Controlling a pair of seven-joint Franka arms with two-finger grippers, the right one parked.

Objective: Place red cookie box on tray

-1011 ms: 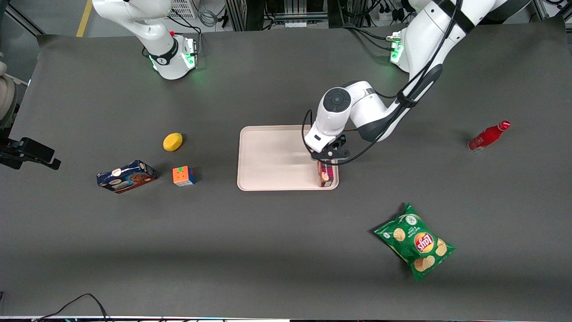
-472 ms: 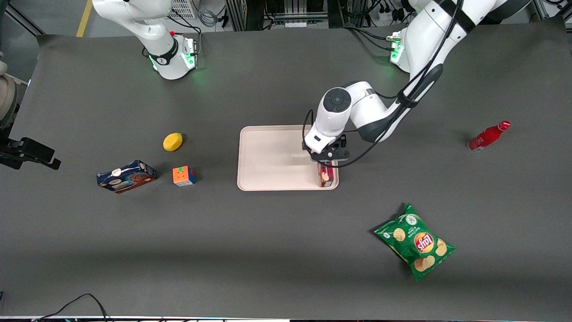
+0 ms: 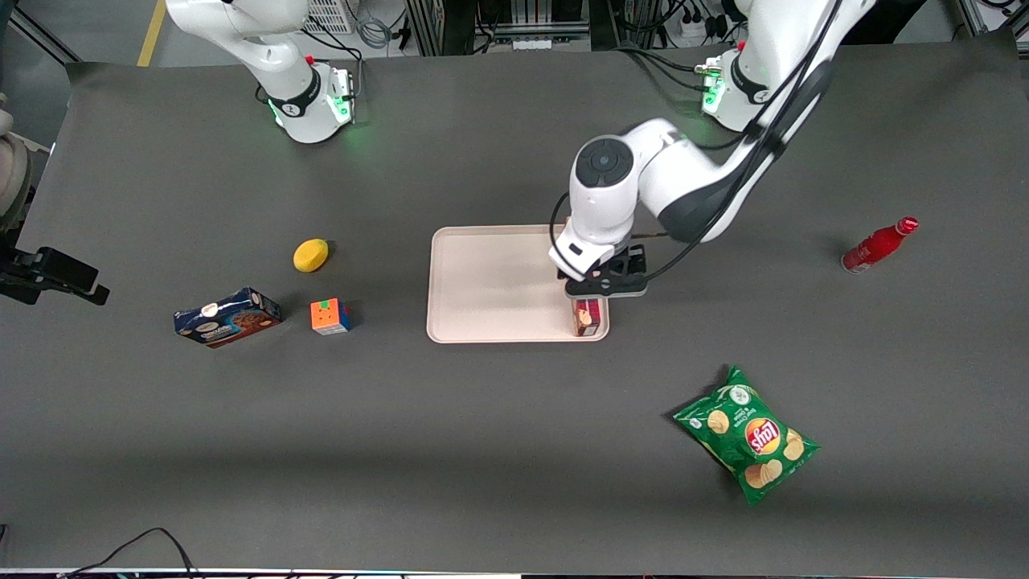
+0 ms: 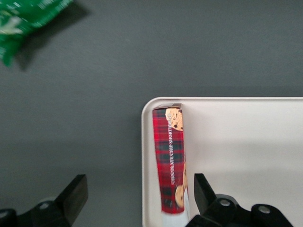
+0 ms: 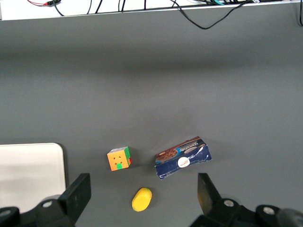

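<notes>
Pincer (image 4: 137, 198) wide open above red cookie box (image 4: 170, 161); untouching

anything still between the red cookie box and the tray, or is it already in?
Nothing visible in the way. The red cookie box already lies on the tray, along its rim in the corner nearest the chips bag. The end effector hovers above the box, open, fingers apart from it.
</notes>
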